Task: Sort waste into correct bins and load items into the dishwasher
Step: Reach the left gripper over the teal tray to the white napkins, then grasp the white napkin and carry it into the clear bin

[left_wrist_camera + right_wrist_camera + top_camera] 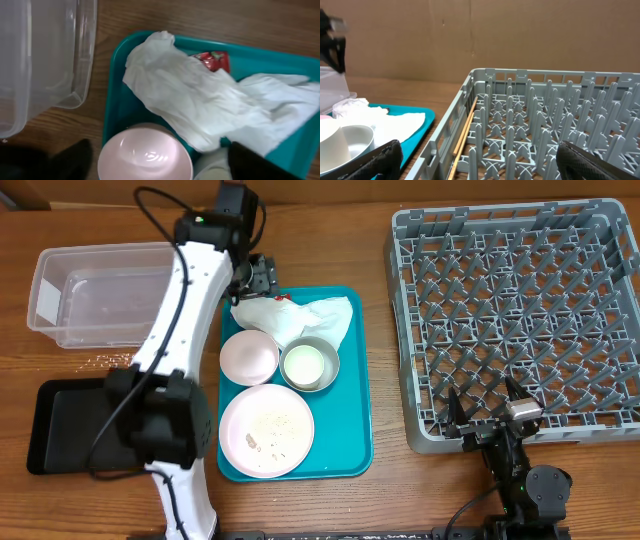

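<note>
Crumpled white napkins [295, 320] with a red scrap [214, 60] lie at the far end of the teal tray [350, 430]. In front of them are the small pink bowl [248, 356], the metal bowl [322, 377] with the white cup [304, 364] inside, and the large pink plate [266, 430] holding crumbs. My left gripper [258, 277] is open and empty, hovering over the napkins [200, 105] and small bowl [145, 155]. My right gripper [490, 412] is open and empty at the near edge of the grey rack [520, 310].
The clear tub [95, 292] stands left of the teal tray, with the black tray [65, 425] in front of it. Loose crumbs [105, 361] lie on the table between them. A wooden stick [467, 130] lies along the rack's left wall.
</note>
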You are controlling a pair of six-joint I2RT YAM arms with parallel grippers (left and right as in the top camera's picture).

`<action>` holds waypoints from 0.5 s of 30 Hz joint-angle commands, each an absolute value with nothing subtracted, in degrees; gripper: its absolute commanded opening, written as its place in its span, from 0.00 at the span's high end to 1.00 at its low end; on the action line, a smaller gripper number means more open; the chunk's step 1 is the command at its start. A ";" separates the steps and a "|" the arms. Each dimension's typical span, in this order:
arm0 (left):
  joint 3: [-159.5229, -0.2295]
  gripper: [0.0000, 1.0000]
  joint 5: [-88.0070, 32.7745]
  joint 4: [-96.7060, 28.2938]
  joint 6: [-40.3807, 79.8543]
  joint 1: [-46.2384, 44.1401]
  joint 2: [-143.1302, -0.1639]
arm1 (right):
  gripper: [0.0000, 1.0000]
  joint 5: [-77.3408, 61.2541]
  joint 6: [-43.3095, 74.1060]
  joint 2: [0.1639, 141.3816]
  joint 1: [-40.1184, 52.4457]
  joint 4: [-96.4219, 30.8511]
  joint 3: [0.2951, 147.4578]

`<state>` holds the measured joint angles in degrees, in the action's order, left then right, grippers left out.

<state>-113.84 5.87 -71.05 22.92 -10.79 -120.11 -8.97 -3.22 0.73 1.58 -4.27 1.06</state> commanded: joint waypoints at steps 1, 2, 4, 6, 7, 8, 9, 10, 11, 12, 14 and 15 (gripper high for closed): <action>-114.96 0.30 7.77 -71.02 25.36 -10.79 -125.05 | 0.00 -8.64 -3.46 0.16 1.65 -3.99 0.47; -114.96 0.36 7.05 -70.96 25.39 -10.79 -126.17 | 0.00 -8.67 -3.46 0.16 1.65 -3.99 0.47; -114.96 0.43 5.37 -70.43 25.36 -10.79 -128.18 | 0.00 -8.67 -3.46 0.16 1.65 -3.99 0.47; -114.96 0.44 3.14 -69.76 25.34 -10.79 -129.93 | 0.00 -8.67 -3.46 0.16 1.65 -3.99 0.47; -114.96 0.44 2.68 -69.63 25.36 -10.79 -130.47 | 0.00 -8.67 -3.46 0.16 1.65 -3.99 0.47; -114.96 0.44 2.48 -69.47 25.34 -10.79 -131.11 | 0.00 -8.67 -3.46 0.16 1.65 -3.99 0.47; -114.96 0.44 2.52 -69.34 25.34 -10.81 -131.66 | 0.00 -8.67 -3.46 0.16 1.65 -3.99 0.47; -114.96 0.44 2.57 -69.23 25.34 -10.79 -131.98 | 0.00 -8.67 -3.46 0.16 1.65 -3.99 0.47; -114.93 0.44 2.96 -69.06 25.34 -10.79 -132.51 | 0.00 -8.67 -3.46 0.16 1.65 -3.99 0.47; -114.93 0.44 3.29 -68.88 25.34 -10.79 -132.70 | 0.00 -8.67 -3.46 0.16 1.65 -3.99 0.47; -114.93 0.44 3.62 -68.38 25.34 -10.79 -133.21 | 0.00 -8.64 -3.46 0.16 1.65 -3.99 0.47; -114.93 0.44 3.55 -68.23 25.36 -10.79 -133.38 | 0.00 -8.64 -3.46 0.16 1.65 -3.99 0.47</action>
